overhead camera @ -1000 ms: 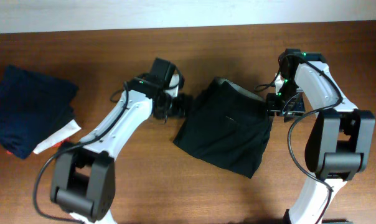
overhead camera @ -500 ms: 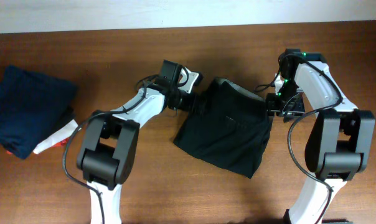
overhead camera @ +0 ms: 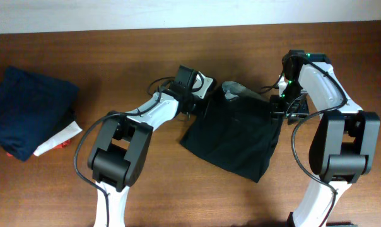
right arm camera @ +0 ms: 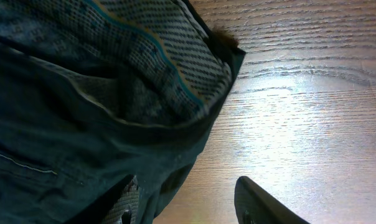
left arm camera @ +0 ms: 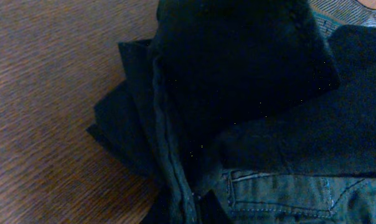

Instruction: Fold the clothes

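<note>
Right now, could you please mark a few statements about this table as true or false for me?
1. The black garment lies near the middle of the table. True.
2. The navy pile sits at the table's right end. False: it lies at the far left.
3. The fingers of the right gripper stand apart at the garment's edge. True.
4. The black garment rests on top of the navy pile. False: bare wood separates them.
5. A white piece pokes out at the navy pile's lower edge. True.
</note>
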Motion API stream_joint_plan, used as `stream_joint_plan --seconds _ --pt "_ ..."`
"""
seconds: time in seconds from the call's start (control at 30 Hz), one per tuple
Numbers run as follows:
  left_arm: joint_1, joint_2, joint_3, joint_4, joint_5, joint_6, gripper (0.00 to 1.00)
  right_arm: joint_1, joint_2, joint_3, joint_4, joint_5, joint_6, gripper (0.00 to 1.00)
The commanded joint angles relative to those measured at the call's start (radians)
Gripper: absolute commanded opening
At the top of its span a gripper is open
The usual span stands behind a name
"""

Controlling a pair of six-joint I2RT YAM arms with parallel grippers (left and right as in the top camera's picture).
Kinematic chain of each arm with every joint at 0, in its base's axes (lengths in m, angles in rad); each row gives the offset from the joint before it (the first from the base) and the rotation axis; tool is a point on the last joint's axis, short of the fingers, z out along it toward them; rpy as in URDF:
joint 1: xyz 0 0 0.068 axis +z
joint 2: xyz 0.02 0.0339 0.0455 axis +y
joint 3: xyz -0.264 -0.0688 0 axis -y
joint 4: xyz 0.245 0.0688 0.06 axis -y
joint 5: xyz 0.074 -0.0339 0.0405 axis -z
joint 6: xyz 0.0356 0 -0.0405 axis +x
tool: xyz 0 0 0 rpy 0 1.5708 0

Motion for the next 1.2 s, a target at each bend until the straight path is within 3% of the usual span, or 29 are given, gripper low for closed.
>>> stream_joint_plan --seconds 0.0,0.07,0.2,0.37,0.53,0.6,0.73,0.83,0.97,1.17 --pt "0.100 -0.082 0.047 -0.152 -0.285 0.018 0.01 -0.014 0.007 0.014 -0.004 0.002 0.005 0.54" --pt "0.206 -0.204 0.096 -0.271 -0.367 0.020 0.01 -0.040 0.007 0.014 -0.005 0.002 0.005 0.54" --pt "0.412 -0.412 0.106 -0.357 -0.373 0.024 0.01 -0.061 0.007 0.014 -0.011 0.002 0.005 0.54" --pt "0.661 -0.569 0.106 -0.339 -0.373 0.024 0.01 -0.061 0.007 0.014 -0.012 0.002 0.005 0.55" --pt "0.871 -0.595 0.106 -0.294 -0.370 0.023 0.01 -0.061 0.007 0.014 -0.011 0.002 0.004 0.56" --pt "0.927 -0.595 0.112 -0.260 -0.330 0.024 0.01 -0.061 0.007 0.014 -0.012 0.002 0.005 0.56" --pt "1.000 -0.595 0.140 -0.175 -0.080 -0.005 0.01 -0.061 0.007 0.014 -0.012 0.002 0.005 0.56" --pt "1.017 -0.595 0.159 -0.056 -0.003 -0.048 0.01 -0.061 0.007 0.014 -0.014 0.002 0.004 0.56" --pt "1.022 -0.595 0.161 0.050 -0.006 -0.047 0.01 -0.061 0.007 0.014 -0.019 0.002 0.004 0.56" --pt "1.113 -0.595 0.161 -0.171 -0.198 -0.043 0.01 -0.061 0.007 0.014 -0.021 0.002 0.004 0.56"
